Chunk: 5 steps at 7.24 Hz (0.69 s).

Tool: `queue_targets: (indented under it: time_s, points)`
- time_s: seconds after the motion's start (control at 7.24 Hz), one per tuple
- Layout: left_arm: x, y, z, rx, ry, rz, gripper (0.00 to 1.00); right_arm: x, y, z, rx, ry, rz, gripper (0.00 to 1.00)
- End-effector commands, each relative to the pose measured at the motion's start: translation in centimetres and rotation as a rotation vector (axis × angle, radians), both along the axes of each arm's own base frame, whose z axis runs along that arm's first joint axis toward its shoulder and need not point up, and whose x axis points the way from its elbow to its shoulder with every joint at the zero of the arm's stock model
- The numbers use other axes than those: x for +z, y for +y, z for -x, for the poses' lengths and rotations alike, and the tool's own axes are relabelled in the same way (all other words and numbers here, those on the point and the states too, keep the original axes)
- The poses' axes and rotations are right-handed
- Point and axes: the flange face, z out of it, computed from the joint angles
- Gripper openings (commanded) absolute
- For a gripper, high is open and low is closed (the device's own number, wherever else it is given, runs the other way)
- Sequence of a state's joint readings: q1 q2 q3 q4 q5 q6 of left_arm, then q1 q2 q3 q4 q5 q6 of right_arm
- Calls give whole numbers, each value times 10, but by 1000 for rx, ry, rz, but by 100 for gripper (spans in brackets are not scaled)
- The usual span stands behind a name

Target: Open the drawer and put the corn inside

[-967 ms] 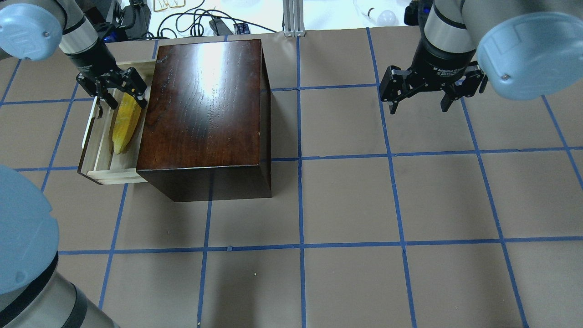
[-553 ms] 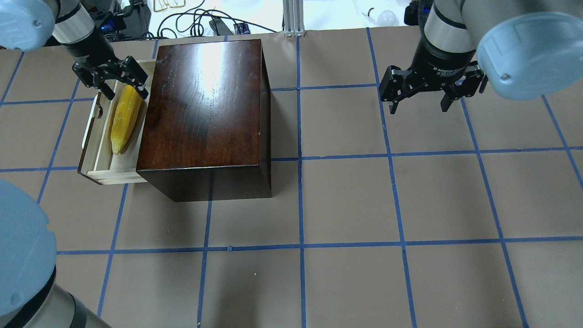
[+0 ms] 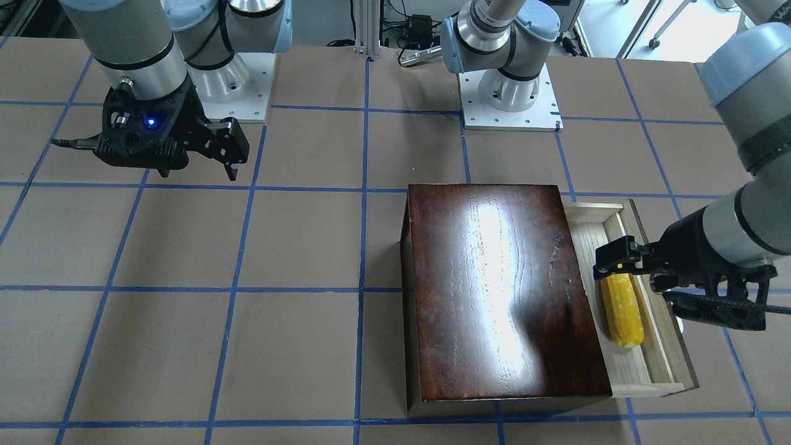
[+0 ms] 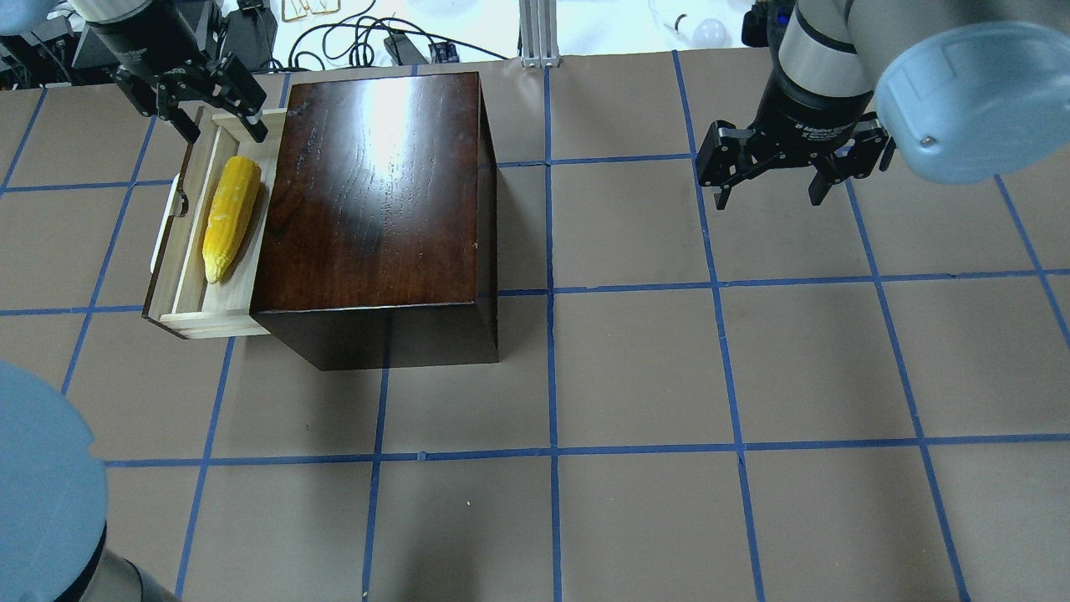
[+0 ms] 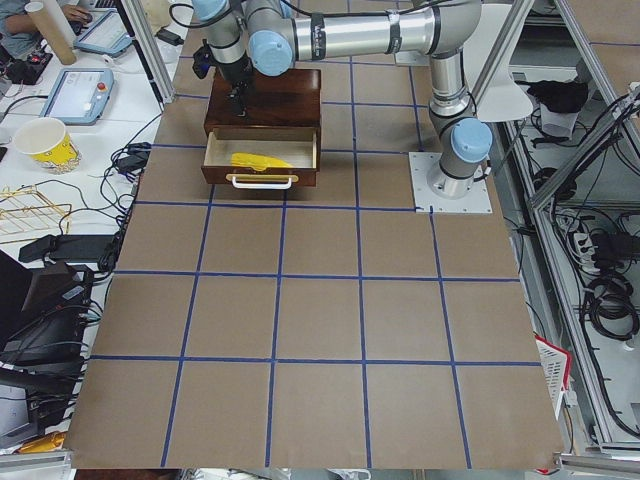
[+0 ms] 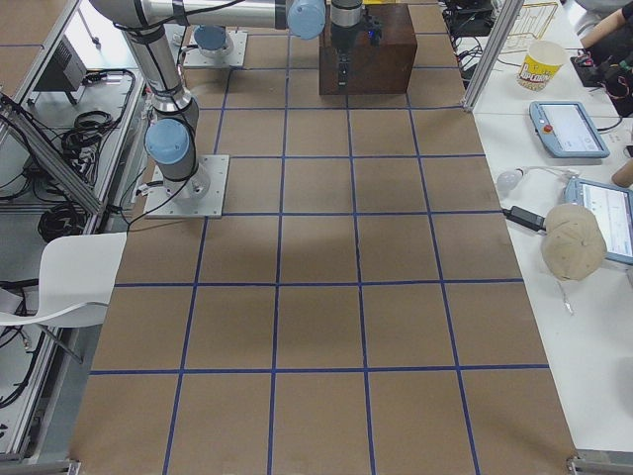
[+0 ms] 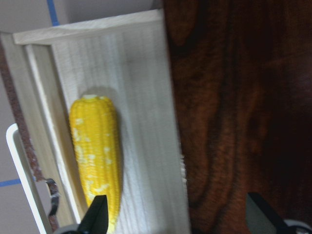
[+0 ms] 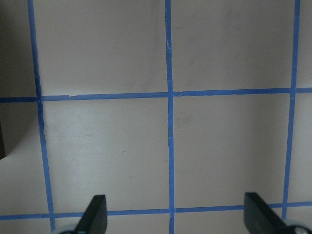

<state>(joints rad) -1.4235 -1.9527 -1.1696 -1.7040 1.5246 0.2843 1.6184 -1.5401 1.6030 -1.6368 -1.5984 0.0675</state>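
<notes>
You see the corn lying flat in the pulled-out drawer, which sticks out of the box on the robot's left side. Its long axis runs along the drawer, parallel to the box's side, with the pointed tip toward the robot and the blunt end away. Your left gripper hangs over the drawer's far end, fingers spread wide, holding nothing. The right gripper is also spread wide, over the table, well apart from the box.

left gripper: jaws apart, empty | right gripper: jaws apart, empty, pointing down
</notes>
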Motion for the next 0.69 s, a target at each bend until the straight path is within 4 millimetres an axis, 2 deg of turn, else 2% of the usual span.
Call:
queue_targets:
  time_s: [0.0, 0.14, 0.28, 0.41, 0.55]
  points:
    - [18, 24, 90, 9, -80, 13, 100, 0, 0, 0, 0, -1, 0, 100]
    - [19, 39, 125, 2, -89, 6, 100, 0, 0, 0, 0, -2, 1, 100]
    - [20, 55, 139, 21, -94, -1, 100, 0, 0, 0, 0, -2, 0, 100]
    - [28, 69, 139, 17, -89, 6, 100, 0, 0, 0, 0, -2, 1, 100]
    - [25, 81, 137, 15, -89, -6, 100, 0, 0, 0, 0, -2, 0, 100]
